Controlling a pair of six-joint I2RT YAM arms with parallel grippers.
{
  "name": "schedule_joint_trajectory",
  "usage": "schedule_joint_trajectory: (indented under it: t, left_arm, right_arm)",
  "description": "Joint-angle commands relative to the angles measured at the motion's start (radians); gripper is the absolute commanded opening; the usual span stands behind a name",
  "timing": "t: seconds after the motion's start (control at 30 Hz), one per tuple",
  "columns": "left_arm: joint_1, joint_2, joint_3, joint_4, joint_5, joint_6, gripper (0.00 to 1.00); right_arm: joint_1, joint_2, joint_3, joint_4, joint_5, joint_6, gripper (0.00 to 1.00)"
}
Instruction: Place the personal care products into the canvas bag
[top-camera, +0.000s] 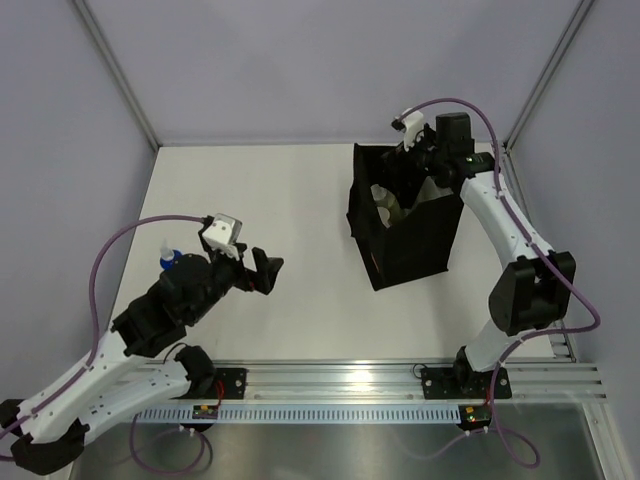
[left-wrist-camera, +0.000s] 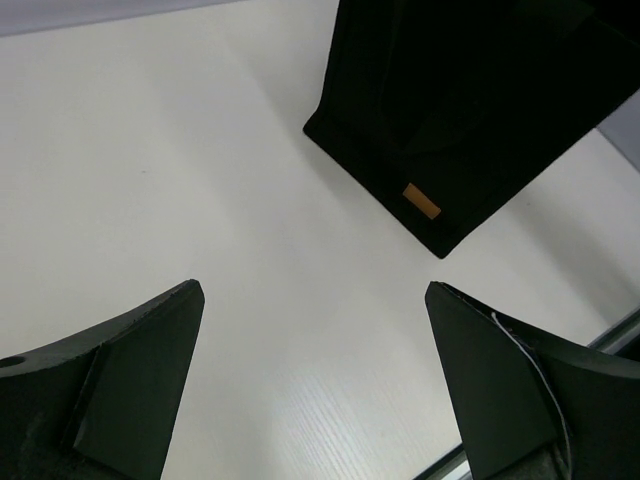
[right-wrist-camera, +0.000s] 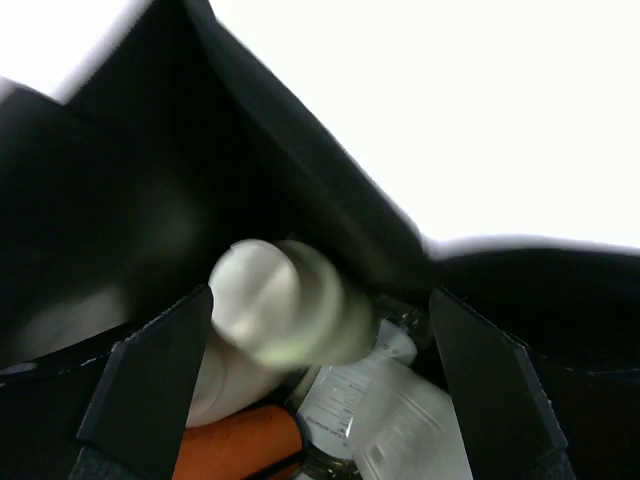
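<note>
**Carefully: the canvas bag (top-camera: 410, 240) is soft and easy to drag over**

The right gripper (right-wrist-camera: 320, 291) sits inside the mouth of the canvas bag with its jaws apart. A pale green bottle (right-wrist-camera: 285, 305) lies blurred between them, touching neither finger as far as I can see. Below it rest an orange bottle (right-wrist-camera: 235, 445) and a clear bottle (right-wrist-camera: 380, 410), so most of the products look to be in.

The danger, I judge, is on the way out. A finger hooking the fabric wall would tilt or topple the standing bag and spill them onto the table (top-camera: 280, 190).

The left gripper (left-wrist-camera: 313, 287) hangs wide open and empty, well apart from the bag, whose brown label (left-wrist-camera: 421, 200) faces it. Just behind that arm a blue cap (top-camera: 170, 261) shows, likely one bottle left outside. The arm's own bulk hides the rest of it, and a careless swing could knock it away.
</note>
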Motion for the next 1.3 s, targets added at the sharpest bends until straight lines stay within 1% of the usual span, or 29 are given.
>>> schedule_joint_trajectory:
  t: [0.0,0.13,0.2,0.23,0.27,0.3,0.33,0.37,0.4,0.43,0.47,0.5,0.53,0.6,0.63,0.67,0.7,0.77,0.8,0.83,0.9,1.0,1.07,1.1,1.2,1.27]
  left_arm:
    - [0.001,0.074,0.049,-0.027,-0.097,-0.068,0.99]
    - [0.001,0.145,0.083,-0.073,-0.195,-0.169,0.99]
    - [0.001,0.179,0.098,-0.108,-0.262,-0.203,0.99]
    - [0.003,0.193,0.103,-0.137,-0.288,-0.227,0.99]
    - [0.004,0.223,0.11,-0.16,-0.345,-0.24,0.99]
    - [0.015,0.24,0.129,-0.182,-0.373,-0.252,0.99]
    - [0.023,0.257,0.139,-0.23,-0.426,-0.278,0.99]
    - [0.035,0.286,0.149,-0.257,-0.449,-0.301,0.99]
    - [0.073,0.297,0.162,-0.278,-0.462,-0.319,0.99]
    - [0.099,0.305,0.165,-0.31,-0.471,-0.362,0.99]
    - [0.125,0.311,0.166,-0.326,-0.468,-0.381,0.99]
    - [0.186,0.321,0.166,-0.34,-0.467,-0.399,0.99]
    - [0.22,0.326,0.162,-0.363,-0.46,-0.431,0.98]
    - [0.3,0.341,0.161,-0.383,-0.462,-0.456,0.98]
    - [0.319,0.348,0.161,-0.409,-0.467,-0.486,0.97]
    - [0.334,0.352,0.164,-0.424,-0.486,-0.508,0.97]
    - [0.354,0.372,0.17,-0.447,-0.502,-0.533,0.96]
    - [0.368,0.404,0.199,-0.539,-0.557,-0.637,0.96]
    - [0.386,0.427,0.211,-0.577,-0.574,-0.677,0.96]
    - [0.399,0.476,0.222,-0.658,-0.597,-0.765,0.96]
    - [0.434,0.521,0.232,-0.703,-0.608,-0.821,0.98]
    - [0.48,0.546,0.186,-0.658,-0.603,-0.812,0.98]
    - [0.518,0.539,0.163,-0.588,-0.571,-0.772,0.98]
    - [0.562,0.539,0.141,-0.54,-0.559,-0.74,0.97]
    - [0.633,0.553,0.12,-0.449,-0.507,-0.677,0.97]
    - [0.65,0.565,0.119,-0.41,-0.49,-0.649,0.97]
  right_arm:
    - [-0.016,-0.124,0.107,-0.035,-0.025,0.056,0.99]
    - [-0.054,-0.19,0.179,-0.094,-0.033,0.116,1.0]
    - [-0.074,-0.216,0.199,-0.148,-0.101,0.145,1.0]
    - [-0.093,-0.248,0.208,-0.171,-0.202,0.145,0.99]
    - [-0.102,-0.271,0.201,-0.197,-0.273,0.133,0.99]
    - [-0.103,-0.323,0.181,-0.228,-0.333,0.11,0.99]
    - [-0.103,-0.352,0.132,-0.242,-0.444,0.095,1.0]
    - [-0.103,-0.384,0.101,-0.249,-0.489,0.088,0.99]
    - [-0.103,-0.452,0.029,-0.24,-0.514,0.088,0.99]
    - [-0.103,-0.484,-0.006,-0.234,-0.539,0.081,0.99]
    - [-0.103,-0.522,-0.034,-0.234,-0.54,0.04,0.99]
    - [-0.103,-0.585,-0.066,-0.237,-0.536,0.021,1.0]
    - [-0.105,-0.611,-0.116,-0.237,-0.505,0.009,0.99]
    - [-0.106,-0.676,-0.154,-0.249,-0.478,-0.029,1.0]
    - [-0.113,-0.697,-0.201,-0.236,-0.462,-0.03,1.0]
    - [-0.123,-0.719,-0.229,-0.187,-0.467,-0.016,1.0]
    - [-0.155,-0.759,-0.285,-0.161,-0.477,-0.005,1.0]
    - [-0.191,-0.783,-0.325,-0.104,-0.514,0.024,0.99]
    - [-0.232,-0.793,-0.345,-0.098,-0.527,0.029,1.0]
    - [-0.246,-0.797,-0.353,-0.092,-0.551,0.032,1.0]
    - [-0.275,-0.81,-0.385,-0.056,-0.579,0.055,1.0]
    - [-0.315,-0.831,-0.408,-0.053,-0.59,0.038,0.99]
    - [-0.344,-0.842,-0.418,-0.067,-0.597,0.027,1.0]
    - [-0.353,-0.852,-0.431,-0.068,-0.606,0.026,0.99]
    - [-0.376,-0.853,-0.451,-0.069,-0.642,0.016,1.0]
    - [-0.381,-0.848,-0.453,-0.07,-0.642,0.016,1.0]
